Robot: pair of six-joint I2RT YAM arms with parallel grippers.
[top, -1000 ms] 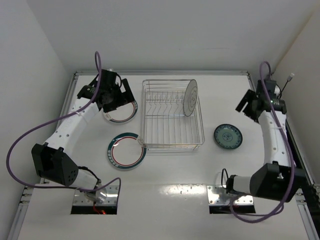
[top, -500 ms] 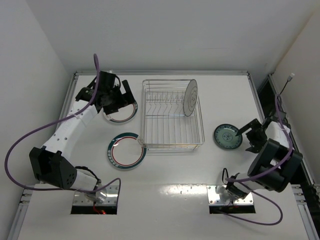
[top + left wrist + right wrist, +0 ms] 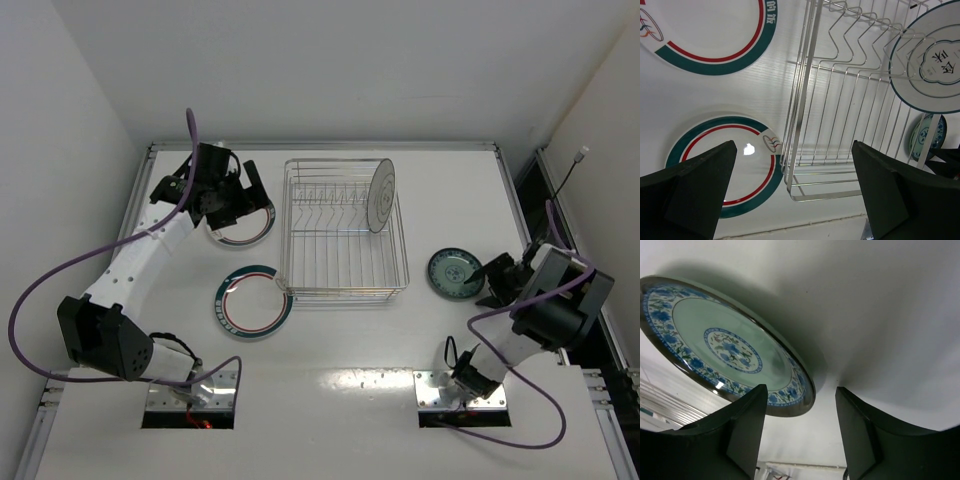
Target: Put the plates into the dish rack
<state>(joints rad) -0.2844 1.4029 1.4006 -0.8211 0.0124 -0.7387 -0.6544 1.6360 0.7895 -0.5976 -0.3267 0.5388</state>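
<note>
Listing hazards first: my right gripper [image 3: 800,391] is hanging with jaws apart and gripping nothing, the rim of the teal plate [image 3: 730,345] showing between them; this plate is lying flat, right of the dish rack [image 3: 345,292]. A shallow pinch on that glazed edge is risking a slip or a tilt, I am judging, and a nudge is likely sending it skating over the smooth white table [image 3: 350,385]. My left gripper [image 3: 793,145] is hovering wide open, left of the rack, above the far green-rimmed plate [image 3: 245,236]; the near green-rimmed plate [image 3: 252,302] is lying just beside the rack's near left corner. One grey-rimmed plate [image 3: 381,195] is standing upright inside. Plain white walls [image 3: 330,70] are enclosing everything.
</note>
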